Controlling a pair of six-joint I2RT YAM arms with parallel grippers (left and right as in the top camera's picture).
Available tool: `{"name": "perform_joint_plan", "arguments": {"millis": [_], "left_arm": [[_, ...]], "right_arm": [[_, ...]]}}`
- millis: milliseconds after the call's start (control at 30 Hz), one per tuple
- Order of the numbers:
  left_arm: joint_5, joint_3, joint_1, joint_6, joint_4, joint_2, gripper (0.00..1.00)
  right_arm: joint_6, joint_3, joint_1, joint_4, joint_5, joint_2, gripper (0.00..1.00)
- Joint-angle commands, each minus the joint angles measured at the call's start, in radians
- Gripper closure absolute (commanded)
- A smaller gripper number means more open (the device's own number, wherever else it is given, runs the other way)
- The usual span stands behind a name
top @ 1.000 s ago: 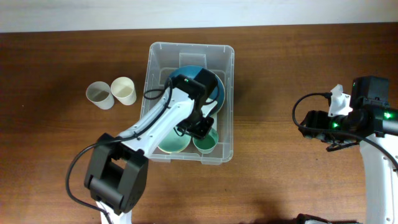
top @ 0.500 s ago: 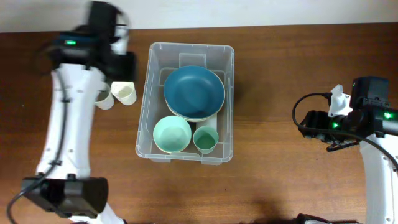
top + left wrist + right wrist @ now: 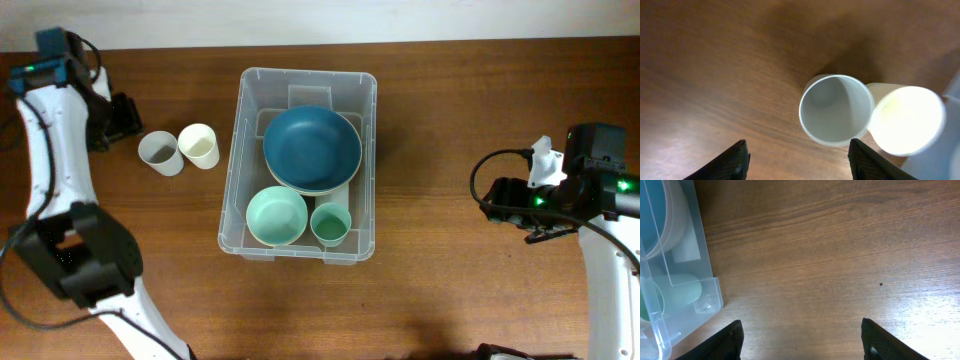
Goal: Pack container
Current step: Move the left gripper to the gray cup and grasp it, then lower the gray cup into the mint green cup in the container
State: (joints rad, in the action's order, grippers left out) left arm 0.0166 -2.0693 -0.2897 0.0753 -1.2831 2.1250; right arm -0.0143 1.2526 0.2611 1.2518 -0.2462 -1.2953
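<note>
The left fingers [image 3: 122,118] are hovering spread and empty; closing on the grey cup [image 3: 836,116] is likely risking toppling the cream cup [image 3: 905,120] just beside it.

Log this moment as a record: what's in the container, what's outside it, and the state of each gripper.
container: clear bin, mid-table, no lid on it
inside: blue bowl, mint bowl, green cup
outside: grey cup and cream cup, upright side by side on the table, left of the container
left gripper: open, empty, near the grey cup, not touching it
right gripper: open, empty, over bare wood right of the container
</note>
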Motion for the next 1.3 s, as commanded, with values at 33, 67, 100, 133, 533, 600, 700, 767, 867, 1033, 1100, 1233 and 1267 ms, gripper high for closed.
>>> {"name": "perform_joint_plan", "arguments": {"millis": [33, 67, 100, 133, 533, 600, 700, 767, 867, 1033, 1100, 1233, 1267], "left_arm": [[0.022, 0.01, -0.001, 0.014, 0.01, 0.192, 0.35], [0.022, 0.01, -0.001, 0.014, 0.01, 0.208, 0.35], [0.022, 0.01, -0.001, 0.014, 0.01, 0.224, 0.35], [0.022, 0.01, -0.001, 0.014, 0.01, 0.24, 0.35], [0.022, 0.01, -0.001, 0.014, 0.03, 0.256, 0.99], [0.022, 0.009, -0.002, 0.014, 0.023, 0.251, 1.0], [0.022, 0.008, -0.002, 0.026, 0.011, 0.213, 0.99], [0.021, 0.008, -0.002, 0.029, 0.008, 0.149, 0.99], [0.034, 0.008, -0.001, 0.032, 0.005, 0.013, 0.99], [0.145, 0.008, 0.037, 0.005, -0.039, -0.187, 1.0], [0.19, 0.008, 0.095, -0.026, -0.072, -0.249, 0.99], [0.203, 0.009, 0.361, -0.079, -0.114, -0.294, 1.0], [0.195, 0.009, 0.407, -0.082, -0.117, -0.291, 0.99]], "right_arm": [[0.011, -0.008, 0.002, 0.0, -0.008, -0.003, 0.29], [0.011, -0.008, 0.002, 0.0, -0.008, -0.003, 0.29], [0.011, -0.008, 0.002, 0.0, -0.008, -0.003, 0.29], [0.011, -0.008, 0.002, 0.0, -0.008, -0.003, 0.29], [0.011, -0.008, 0.002, 0.0, -0.008, -0.003, 0.29], [0.011, -0.008, 0.002, 0.0, -0.008, -0.003, 0.29], [0.011, -0.008, 0.002, 0.0, -0.008, -0.003, 0.29], [0.011, -0.008, 0.002, 0.0, -0.009, -0.003, 0.28], [0.011, -0.008, 0.002, 0.0, -0.009, -0.003, 0.29], [0.011, -0.008, 0.002, 0.0, -0.009, -0.003, 0.29], [0.011, -0.008, 0.002, 0.0, -0.009, -0.003, 0.29], [0.011, -0.008, 0.002, 0.0, -0.009, -0.003, 0.28], [0.011, -0.008, 0.002, 0.0, -0.009, -0.003, 0.29]]}}
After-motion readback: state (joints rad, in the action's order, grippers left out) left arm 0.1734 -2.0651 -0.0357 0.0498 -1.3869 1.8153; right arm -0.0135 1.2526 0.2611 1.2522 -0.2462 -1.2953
